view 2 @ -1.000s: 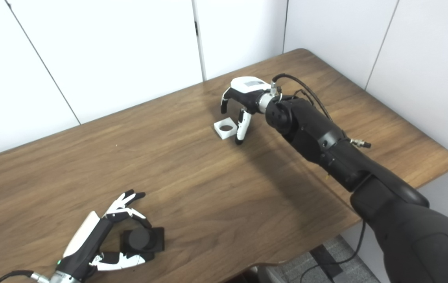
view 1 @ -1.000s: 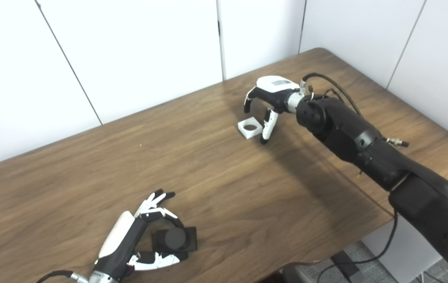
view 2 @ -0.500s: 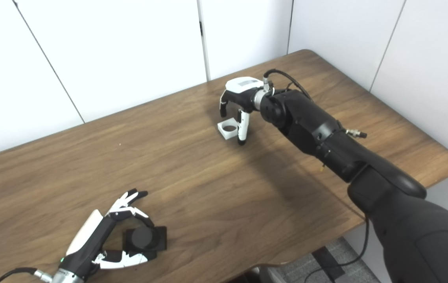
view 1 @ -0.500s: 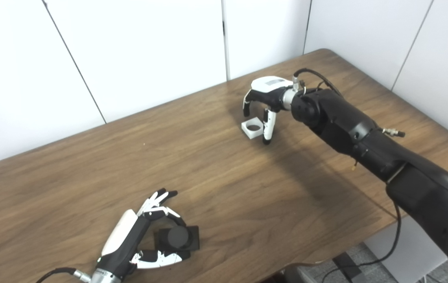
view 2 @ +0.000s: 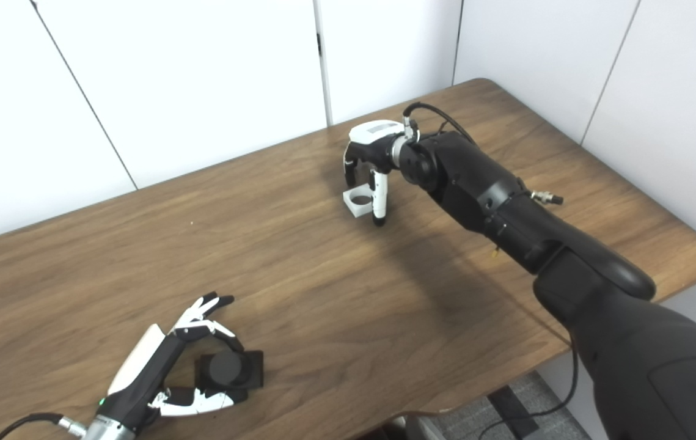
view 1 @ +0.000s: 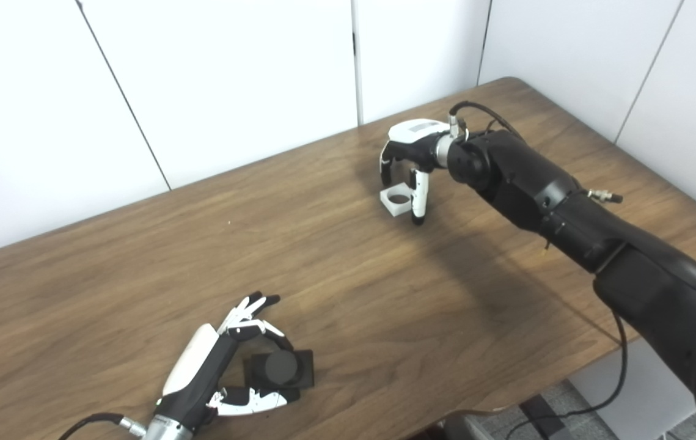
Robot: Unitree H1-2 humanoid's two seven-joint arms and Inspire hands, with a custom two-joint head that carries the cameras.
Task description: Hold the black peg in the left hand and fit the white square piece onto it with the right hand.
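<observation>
wooden table (view 1: 335,287): black peg (view 1: 280,368) upright, left hand (view 1: 213,373) cupping it; right hand (view 1: 412,162) spread over white square piece (view 1: 396,200).

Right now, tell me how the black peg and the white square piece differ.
The black peg is dark, a round post on a square base; the white square piece is pale with a round hole. The peg lies at the table's near edge between the left hand's curled fingers; the piece lies far across, under the right hand. Both rest on the wood.
</observation>
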